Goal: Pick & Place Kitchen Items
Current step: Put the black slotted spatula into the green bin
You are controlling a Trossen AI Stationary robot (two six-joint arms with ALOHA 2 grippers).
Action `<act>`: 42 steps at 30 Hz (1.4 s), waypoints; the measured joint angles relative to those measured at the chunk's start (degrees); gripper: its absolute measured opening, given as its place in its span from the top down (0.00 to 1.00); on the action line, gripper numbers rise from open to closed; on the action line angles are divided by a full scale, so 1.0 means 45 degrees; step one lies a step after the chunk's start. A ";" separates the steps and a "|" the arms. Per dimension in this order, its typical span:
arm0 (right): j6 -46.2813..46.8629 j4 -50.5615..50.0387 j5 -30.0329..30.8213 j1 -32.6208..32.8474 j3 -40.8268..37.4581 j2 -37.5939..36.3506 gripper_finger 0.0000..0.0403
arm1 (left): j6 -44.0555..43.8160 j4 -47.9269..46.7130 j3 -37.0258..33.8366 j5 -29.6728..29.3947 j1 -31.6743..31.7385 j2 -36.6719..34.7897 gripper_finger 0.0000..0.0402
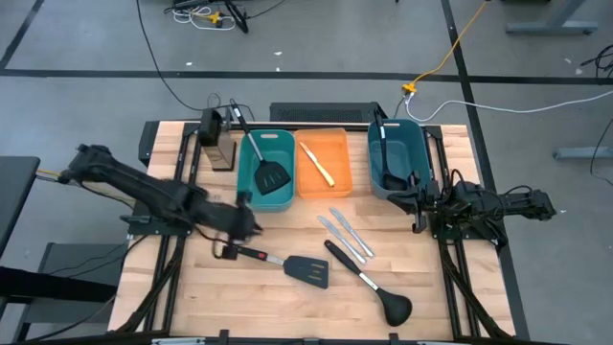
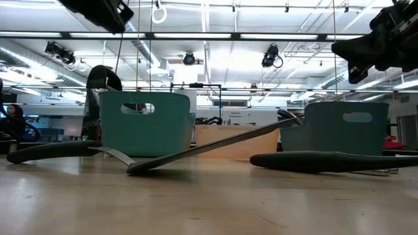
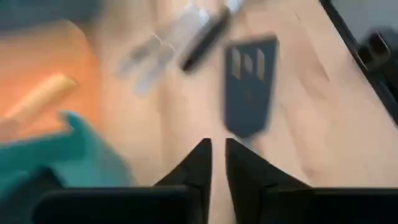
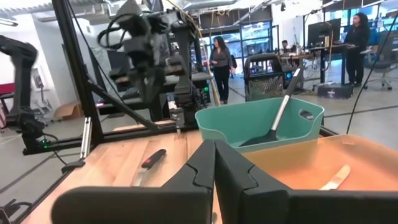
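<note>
A black slotted spatula (image 1: 305, 270) with a red-marked handle lies flat on the table near the front, and shows blurred in the left wrist view (image 3: 250, 84). My left gripper (image 1: 251, 222) hovers above the table just far of that handle, its fingers (image 3: 198, 163) a narrow gap apart and empty. A black ladle (image 1: 369, 281) and two silver knives (image 1: 345, 235) lie flat to the right. A second spatula (image 1: 268, 171) sits in the teal bin (image 1: 284, 201), handle leaning over its far rim. A knife with a yellowish handle (image 1: 317, 163) lies in the orange bin (image 1: 308, 190). My right gripper (image 4: 214, 155) is shut and empty at the table's right.
A dark teal bin (image 1: 419, 144) at the far right holds another ladle (image 1: 382, 144). A black box (image 1: 218, 144) stands at the far left beside the teal bin. Bare wood lies along the front edge. People stand in the room behind (image 4: 221, 62).
</note>
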 joint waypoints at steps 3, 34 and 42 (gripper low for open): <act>0.0129 -0.0035 -0.0001 0.0000 0.0000 0.0005 0.98 | -0.0017 -0.0287 0.0270 0.1085 -0.0218 0.1340 0.77; 0.1001 -0.0723 -0.0230 0.0000 0.0015 0.0283 0.98 | 0.0894 0.1057 -0.0472 0.1531 -0.0490 0.6864 0.33; 0.1135 -0.0687 -0.0229 0.0000 0.0015 0.0335 0.98 | 0.0645 0.1980 -0.1101 0.1538 -0.0481 0.6802 0.58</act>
